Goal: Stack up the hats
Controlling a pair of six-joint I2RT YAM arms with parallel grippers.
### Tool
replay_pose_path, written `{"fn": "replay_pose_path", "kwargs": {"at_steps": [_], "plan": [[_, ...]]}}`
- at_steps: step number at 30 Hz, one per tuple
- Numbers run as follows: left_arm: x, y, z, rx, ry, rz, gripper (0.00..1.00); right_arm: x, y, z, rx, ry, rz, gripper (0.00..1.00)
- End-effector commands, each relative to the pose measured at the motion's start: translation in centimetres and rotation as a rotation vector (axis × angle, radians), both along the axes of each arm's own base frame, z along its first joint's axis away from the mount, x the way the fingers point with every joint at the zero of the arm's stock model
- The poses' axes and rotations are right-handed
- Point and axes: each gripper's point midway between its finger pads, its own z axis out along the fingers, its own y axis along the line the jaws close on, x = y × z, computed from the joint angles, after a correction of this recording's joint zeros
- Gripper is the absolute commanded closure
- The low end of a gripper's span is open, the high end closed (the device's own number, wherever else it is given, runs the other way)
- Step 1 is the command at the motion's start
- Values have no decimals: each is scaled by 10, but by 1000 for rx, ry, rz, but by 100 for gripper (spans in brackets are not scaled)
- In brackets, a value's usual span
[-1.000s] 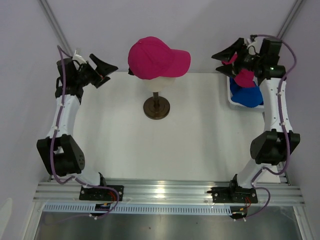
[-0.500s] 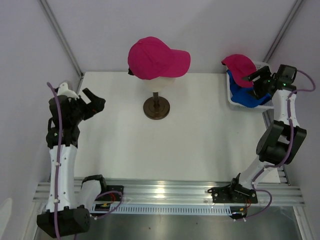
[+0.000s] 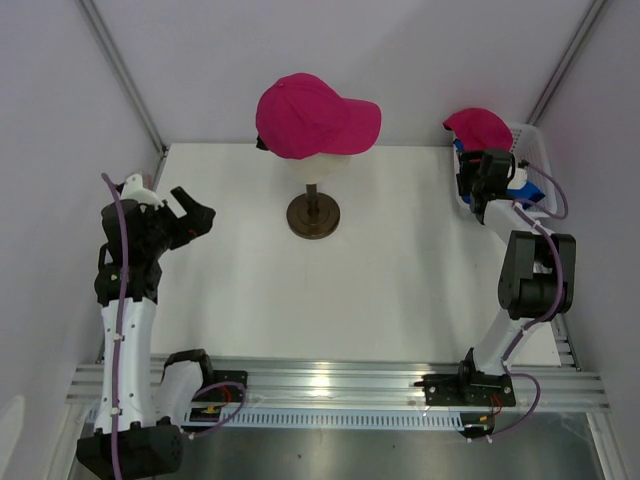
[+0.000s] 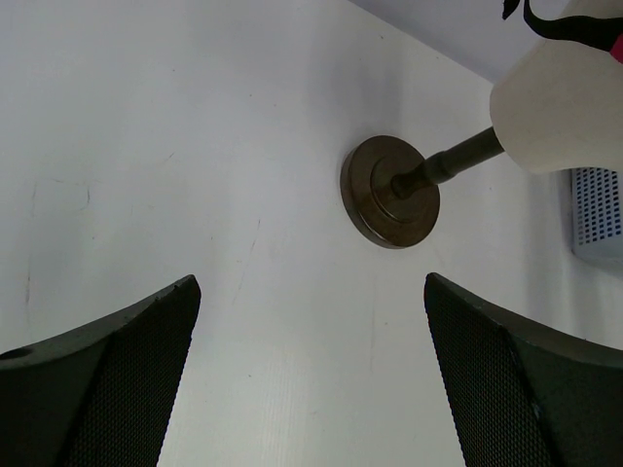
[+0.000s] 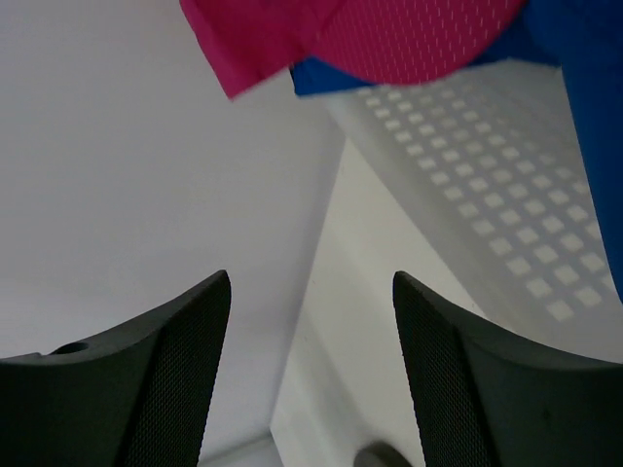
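Our right tool (image 5: 310, 282) hangs at the basket (image 5: 487, 224) wall, jaws apart and empty, near a pink cap (image 5: 389, 29) that lies over the blue cap (image 5: 589, 107) inside. A matching cap (image 3: 310, 115) sits on the head (image 3: 335, 165). Our left tool (image 4: 311, 280) is wide and empty above the surface (image 4: 146, 146). We judge the risk to be pinching both overlapping fabrics together, or snagging the mesh and dragging the basket
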Motion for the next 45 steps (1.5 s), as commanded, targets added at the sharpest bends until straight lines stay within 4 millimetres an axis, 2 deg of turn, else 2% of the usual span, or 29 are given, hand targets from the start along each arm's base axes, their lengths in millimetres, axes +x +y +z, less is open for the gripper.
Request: {"fn": "replay_pose_path", "kwargs": {"at_steps": [1,8,13,17,20,27,30,32,34,35,37,38,39,40,41,42,43,44,45], "plan": [[0,1,25,40,-60,-22,1,24,-48,34,-13,-159,-243,30],[5,2,18,24,-54,-11,0,28,-63,48,-24,-160,-253,30],[11,4,14,28,-46,-6,0,31,-76,18,10,-83,-281,30],[13,8,14,45,-38,2,1,37,-75,-8,46,-58,-308,30],[17,9,13,48,-32,4,0,42,-66,-10,47,-48,-308,30],[20,9,10,44,-26,5,0,43,-64,-21,61,-28,-346,30],[21,12,6,54,-18,13,1,47,-72,-22,40,-24,-367,30],[21,14,3,62,-13,21,0,50,-79,-33,24,6,-386,30],[23,16,0,66,-3,27,1,58,-86,-29,14,7,-396,30],[23,16,0,67,0,26,0,61,-89,-38,6,29,-398,34],[24,17,1,73,2,32,0,66,-93,-29,0,-1,-402,41],[25,18,-1,72,7,33,1,68,-94,-26,-5,-22,-406,50],[25,18,2,74,1,34,1,70,-94,-25,-11,-23,-403,56],[25,18,2,74,1,34,0,74,-95,-17,-14,-40,-400,63],[26,18,3,71,-1,34,1,75,-95,-15,-24,-37,-390,79],[26,17,2,68,1,32,0,78,-94,-14,-31,-37,-382,87],[25,16,3,64,-1,27,0,82,-94,-2,-31,-58,-373,95],[25,15,3,62,0,25,1,83,-94,-1,-29,-51,-359,100],[25,15,2,59,0,24,0,84,-94,7,-30,-63,-350,100]]}}
